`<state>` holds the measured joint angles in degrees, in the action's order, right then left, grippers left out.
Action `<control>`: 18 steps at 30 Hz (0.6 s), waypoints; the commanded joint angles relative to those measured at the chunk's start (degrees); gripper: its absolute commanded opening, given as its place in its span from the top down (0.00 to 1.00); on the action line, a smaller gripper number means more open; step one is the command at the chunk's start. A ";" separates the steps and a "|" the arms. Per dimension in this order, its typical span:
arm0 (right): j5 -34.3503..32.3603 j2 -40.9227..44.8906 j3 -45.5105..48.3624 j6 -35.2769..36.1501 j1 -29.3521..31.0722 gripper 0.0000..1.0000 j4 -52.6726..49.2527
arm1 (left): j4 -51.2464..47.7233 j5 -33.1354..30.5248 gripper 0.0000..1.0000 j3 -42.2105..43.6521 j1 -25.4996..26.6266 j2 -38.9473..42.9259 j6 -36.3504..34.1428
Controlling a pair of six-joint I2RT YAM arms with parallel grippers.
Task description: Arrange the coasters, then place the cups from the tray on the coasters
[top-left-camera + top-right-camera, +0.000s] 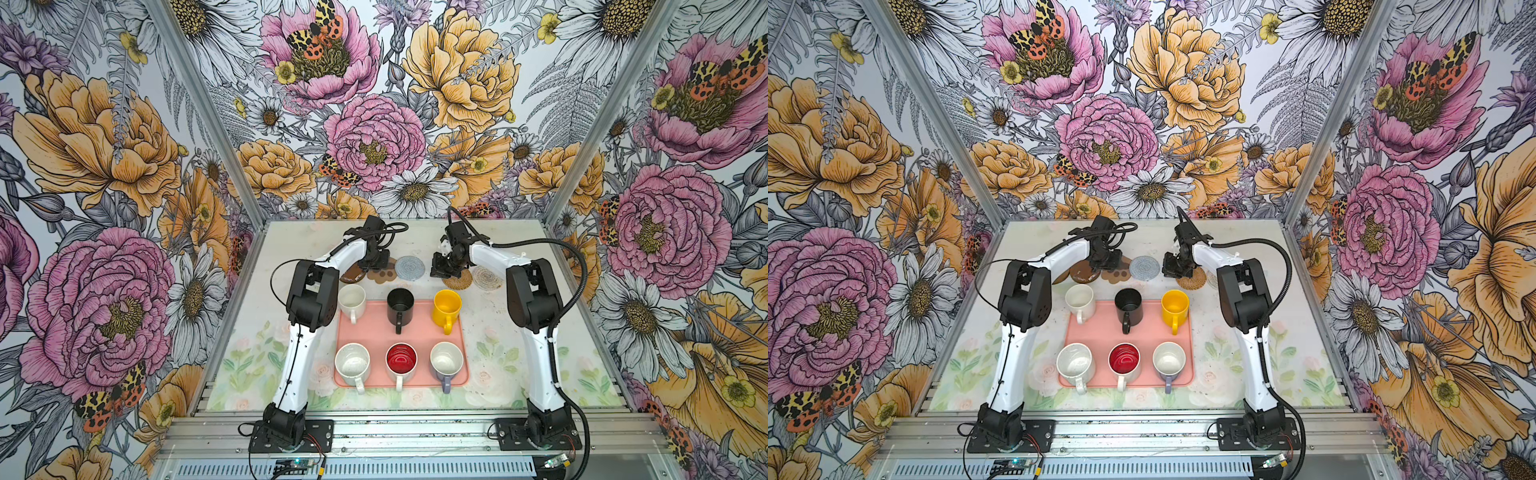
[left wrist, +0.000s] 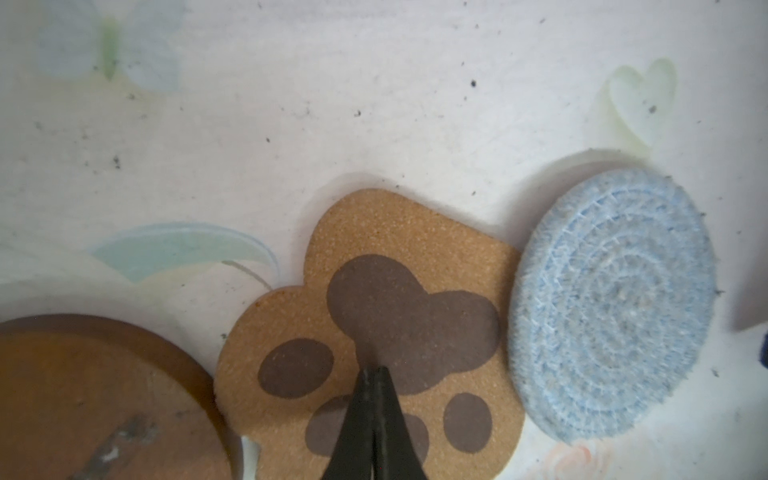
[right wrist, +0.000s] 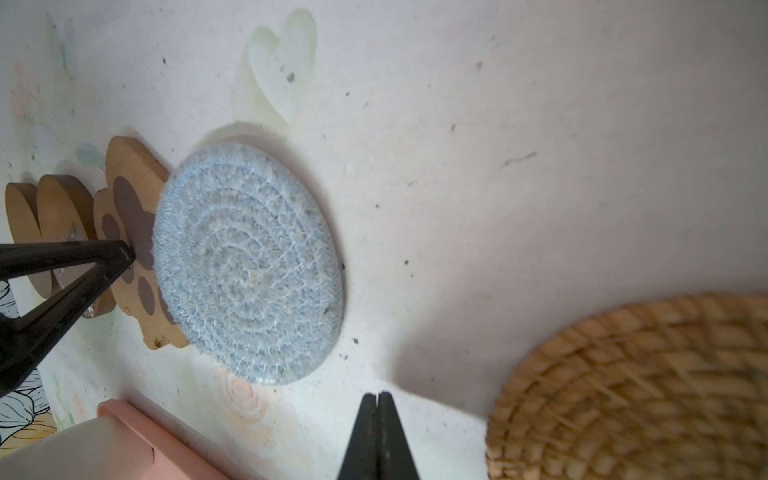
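The coasters lie in a row behind the tray (image 1: 374, 332): a brown disc (image 1: 353, 274), a paw-print shape (image 2: 374, 249), a grey-blue woven round (image 1: 409, 268), a tan rattan round (image 1: 459, 279) and a pale cream round (image 1: 487, 277). My left gripper (image 2: 376, 370) is shut, its tips resting on the paw-print coaster. My right gripper (image 3: 377, 395) is shut and empty over bare table, between the grey-blue coaster (image 3: 249, 266) and the rattan one (image 3: 631, 395). Six cups stand on the tray: white (image 1: 352, 300), black (image 1: 400, 305), yellow (image 1: 446, 306), white (image 1: 352, 361), red-lined (image 1: 401, 359), lavender (image 1: 446, 359).
The paw-print coaster touches the grey-blue one and lies close beside the brown disc (image 2: 95, 399). A second brown disc (image 3: 25, 212) shows behind the first in the right wrist view. Floral walls close in the table on three sides. Both arm bases sit at the front rail.
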<state>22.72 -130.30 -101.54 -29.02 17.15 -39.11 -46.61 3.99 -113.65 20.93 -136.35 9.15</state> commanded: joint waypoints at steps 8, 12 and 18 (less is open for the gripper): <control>5.10 -1.97 -14.42 -0.06 4.57 1.00 0.00 | -2.23 -3.55 1.00 2.02 1.65 -2.95 -0.11; 7.43 -7.11 -20.06 -1.29 6.50 1.00 -0.01 | -2.32 -3.37 1.00 1.95 2.02 -2.95 -0.09; 9.68 -14.13 -27.41 -3.30 8.66 1.00 0.00 | -2.25 -3.15 1.00 2.30 2.09 -2.55 -0.20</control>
<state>30.39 -140.92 -126.23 -30.70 24.99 -38.39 -46.63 1.45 -113.65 22.28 -136.35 9.08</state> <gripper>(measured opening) 0.049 0.049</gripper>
